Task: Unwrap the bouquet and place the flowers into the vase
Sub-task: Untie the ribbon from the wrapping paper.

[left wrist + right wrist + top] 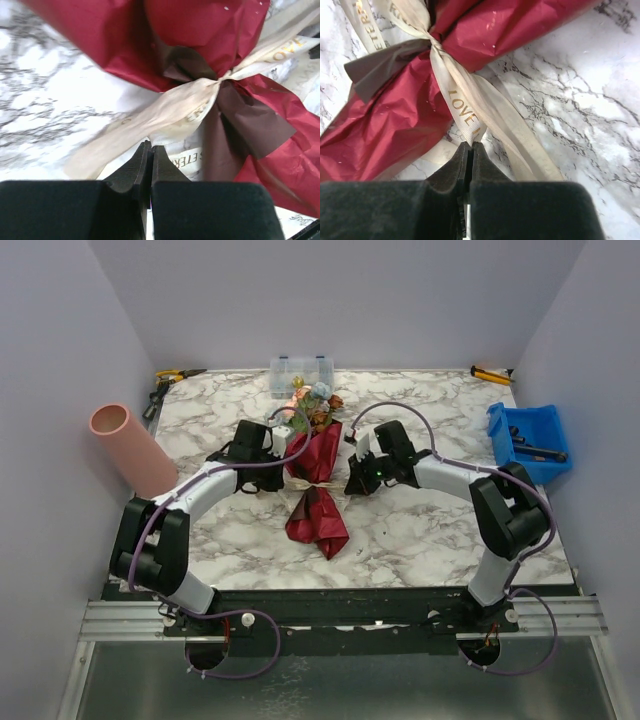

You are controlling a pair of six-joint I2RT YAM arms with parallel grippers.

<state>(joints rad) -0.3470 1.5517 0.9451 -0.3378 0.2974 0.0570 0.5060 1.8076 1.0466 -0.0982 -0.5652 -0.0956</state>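
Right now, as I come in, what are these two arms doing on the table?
They are starting to unwrap the bouquet, which lies on the marble table. The left claw and the right claw are both shut, each seemingly pinching a tail of the beige ribbon. The knot is not yet undone, the flowers are in the wrap, and the pink vase waits at the left edge.

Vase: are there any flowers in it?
No, the vase has an empty mouth; the flowers sit in the tied bouquet.
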